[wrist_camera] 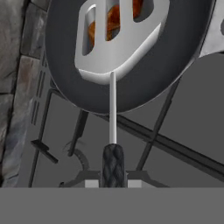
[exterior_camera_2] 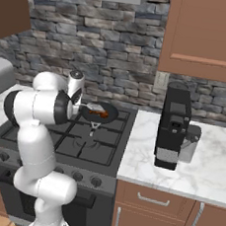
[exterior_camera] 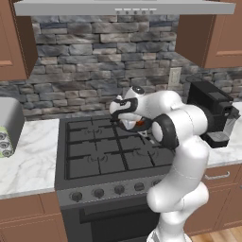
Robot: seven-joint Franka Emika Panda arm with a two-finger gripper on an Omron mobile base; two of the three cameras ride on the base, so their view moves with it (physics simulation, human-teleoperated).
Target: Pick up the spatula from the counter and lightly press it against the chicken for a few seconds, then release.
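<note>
The two-finger gripper [wrist_camera: 113, 182] is clamped on the slotted silver metal spatula [wrist_camera: 114, 61], its finger tips pressed against either side of the tool's dark braided handle at the very end. From that grip, in the hand view, the thin bright shaft runs straight away from the hand, and the broad slotted head sits at the far end, out over the round black frying pan [wrist_camera: 144, 83].

The head covers the orange-brown piece of chicken [wrist_camera: 113, 24], which shows through the slots (whether the blade actually touches the meat or hangs just above it cannot be told from these pictures). The spatula is thus wholly in front of the hand, in line with the fingers, with its head inside the pan's rim and its handle outside that rim, above the grates.

The pan rests on the dark grey gas stove [exterior_camera: 75, 156] at its rear right corner, close to the stone back wall. In the right base view the arm's white wrist reaches in from the stove's left side toward the pan. A tall black coffee machine [exterior_camera_2: 173, 126] stands on the white marble counter [exterior_camera_2: 207, 170], well apart from the stove's right edge.
</note>
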